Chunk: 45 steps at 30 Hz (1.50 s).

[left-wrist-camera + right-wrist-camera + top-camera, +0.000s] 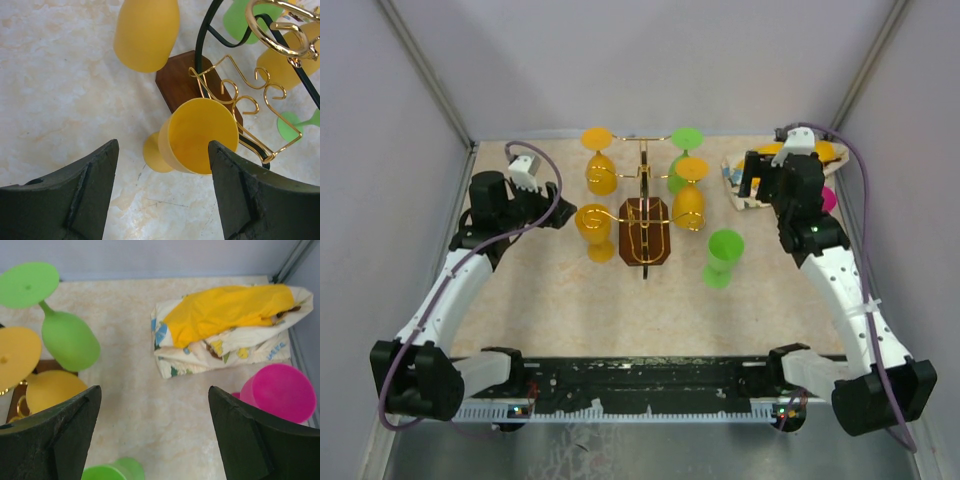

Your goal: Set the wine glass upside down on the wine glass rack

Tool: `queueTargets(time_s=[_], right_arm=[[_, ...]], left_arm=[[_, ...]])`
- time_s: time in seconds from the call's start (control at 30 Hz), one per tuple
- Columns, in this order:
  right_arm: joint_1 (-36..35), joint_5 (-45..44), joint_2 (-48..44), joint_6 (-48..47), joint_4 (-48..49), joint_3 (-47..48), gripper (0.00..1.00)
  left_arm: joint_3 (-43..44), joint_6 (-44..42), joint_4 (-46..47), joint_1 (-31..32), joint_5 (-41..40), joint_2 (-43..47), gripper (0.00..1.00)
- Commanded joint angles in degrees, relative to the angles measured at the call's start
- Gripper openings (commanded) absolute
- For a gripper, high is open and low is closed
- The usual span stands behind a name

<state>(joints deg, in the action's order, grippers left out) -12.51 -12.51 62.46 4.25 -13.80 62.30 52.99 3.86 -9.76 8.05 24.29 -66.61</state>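
Yellow wine glass (200, 135): mouth-up on table (550, 300), just left of wine glass rack (645, 232) base, long axis upright. Sits right of my left gripper (162, 147), dead ahead of its spread, empty jaws. Also spread: my right gripper (154, 392), well apart, far right.

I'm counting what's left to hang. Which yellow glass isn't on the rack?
The yellow glass standing mouth-up left of the rack's base; the other two hang inverted.

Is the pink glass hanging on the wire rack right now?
No, the pink glass sits on the table beside the yellow and white bundle, well away from the rack.
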Motion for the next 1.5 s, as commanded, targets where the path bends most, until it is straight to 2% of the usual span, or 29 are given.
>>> queueTargets(time_s=[0.0,0.13,0.27,0.53,0.83,0.97,1.1,1.23,1.33,1.47], right_arm=[[0.4,4.0,-3.7,4.9,-19.9,2.6,0.86],[0.4,9.7,-6.0,7.2,-27.8,1.7,0.85],[0.4,12.1,-6.8,7.6,-31.8,-1.4,0.83],[0.4,11.7,-9.7,8.6,-30.1,-4.9,0.83],[0.3,13.8,-7.2,8.7,-28.9,-6.7,0.81],[0.4,13.8,-5.2,8.4,-27.6,-7.4,0.75],[0.3,14.4,-3.2,9.1,-26.5,-7.7,0.64],[0.3,14.2,-2.7,9.4,-25.3,-7.6,0.42],[0.3,13.2,-2.7,9.3,-25.2,-7.3,0.29],[0.4,11.5,-2.5,8.4,-25.4,-6.0,0.09]], left_arm=[[-0.1,1.2,3.5,0.3,-4.3,1.3,0.78],[2.3,0.5,4.2,0.3,-7.0,-0.5,0.79],[4.0,-0.1,5.3,0.3,-8.1,-2.7,0.79],[4.6,1.7,5.6,0.3,0.7,-5.5,0.8],[2.1,0.1,4.0,0.3,-1.9,-2.8,0.8],[2.4,0.3,3.6,0.3,-2.3,-2.4,0.8],[3.2,-0.1,2.8,0.3,-3.2,-2.3,0.8],[4.0,-0.1,2.7,0.3,-4.0,-2.2,0.8],[5.1,-0.1,2.8,0.3,-5.2,-2.3,0.8],[7.4,1.2,2.8,0.3,-11.1,-2.3,0.8]])
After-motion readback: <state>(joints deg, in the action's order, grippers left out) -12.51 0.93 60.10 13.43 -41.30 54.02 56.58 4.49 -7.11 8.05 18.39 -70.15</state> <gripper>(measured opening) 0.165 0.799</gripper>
